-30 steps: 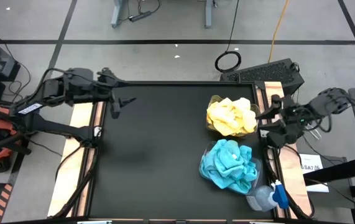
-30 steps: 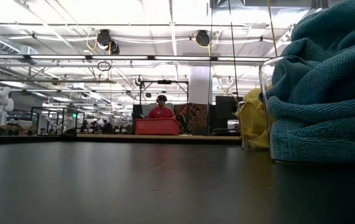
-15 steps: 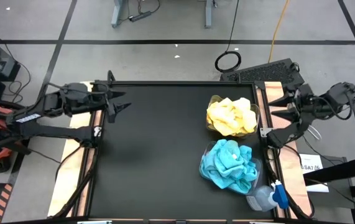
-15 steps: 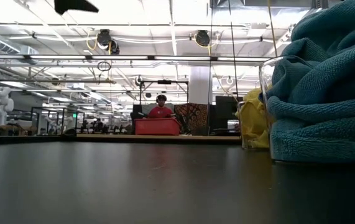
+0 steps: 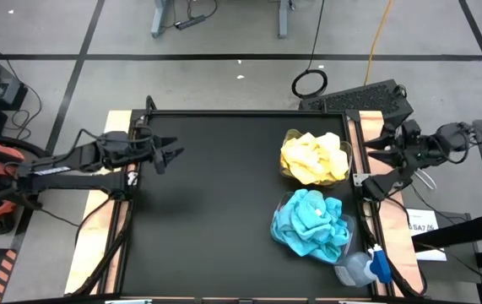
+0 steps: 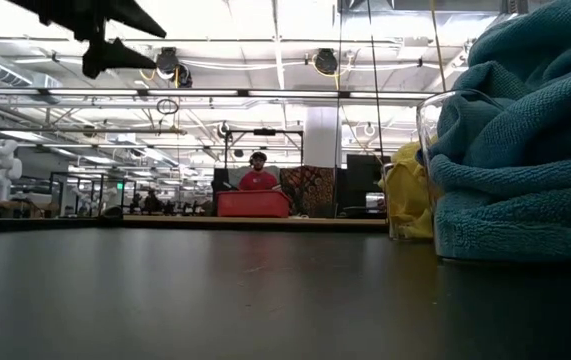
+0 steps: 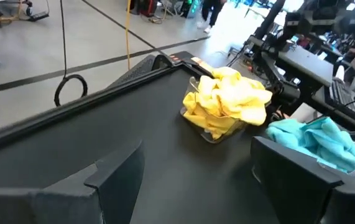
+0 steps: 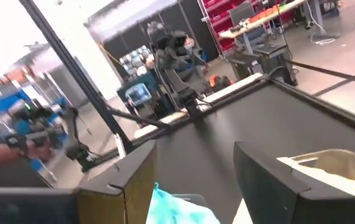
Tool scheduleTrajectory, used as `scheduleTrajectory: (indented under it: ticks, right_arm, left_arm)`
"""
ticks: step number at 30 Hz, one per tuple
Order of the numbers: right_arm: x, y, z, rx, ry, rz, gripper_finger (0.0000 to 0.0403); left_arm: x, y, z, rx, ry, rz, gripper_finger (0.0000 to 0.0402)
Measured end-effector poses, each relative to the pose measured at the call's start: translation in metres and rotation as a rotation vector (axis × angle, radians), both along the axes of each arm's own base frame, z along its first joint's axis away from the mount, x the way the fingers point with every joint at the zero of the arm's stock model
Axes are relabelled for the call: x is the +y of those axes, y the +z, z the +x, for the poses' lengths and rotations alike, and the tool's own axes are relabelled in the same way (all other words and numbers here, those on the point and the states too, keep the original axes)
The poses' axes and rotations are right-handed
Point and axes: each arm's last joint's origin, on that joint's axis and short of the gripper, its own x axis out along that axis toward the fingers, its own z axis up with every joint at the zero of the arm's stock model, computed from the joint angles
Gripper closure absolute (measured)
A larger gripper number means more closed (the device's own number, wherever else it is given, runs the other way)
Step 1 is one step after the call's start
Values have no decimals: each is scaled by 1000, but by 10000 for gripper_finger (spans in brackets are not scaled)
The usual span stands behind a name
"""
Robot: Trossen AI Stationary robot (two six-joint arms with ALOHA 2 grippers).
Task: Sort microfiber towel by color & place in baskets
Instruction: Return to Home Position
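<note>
In clear bins [image 7: 209, 132] on the surface's [image 5: 224, 211] right side: yellow towels [image 5: 315, 158], teal towels [image 5: 312, 224]. Blue-capped bottle [image 5: 360, 268] at its near right corner, black box past the far one. Left jaws, spread, at its left edge; right jaws, spread, off its right.

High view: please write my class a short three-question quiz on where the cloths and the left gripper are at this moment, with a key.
1. True or false: the yellow cloths and the teal cloths lie mixed in one heap.
2. Pick one. The left gripper is: A) shut on a cloth; B) open and empty above the left part of the table; C) reaching down into a bin.
3. Fill in the blank: the blue-capped bottle lies right beside the pile of ____ cloths.

Key: 1 false; 2 B; 3 teal.
</note>
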Motion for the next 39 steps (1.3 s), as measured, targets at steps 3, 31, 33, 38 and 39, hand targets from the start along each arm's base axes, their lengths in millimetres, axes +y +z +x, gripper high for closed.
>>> scheduleTrajectory:
  ticks: [3,31,33,38,39]
  right_arm:
    - [6,-14,10,8,-2,15,200]
    - [43,-108,76,241,-46,126,200]
    - [46,-118,81,245,-50,141,200]
    - [53,-140,93,245,-54,192,200]
    - [54,-144,95,250,-57,200,200]
  left_arm:
    - [0,-12,0,-14,6,-17,103]
    - [-2,-93,-16,-101,77,-112,103]
    - [-2,-99,-17,-117,77,-117,103]
    - [-2,-109,-19,-138,65,-125,103]
    - [-3,-111,-19,-133,57,-128,103]
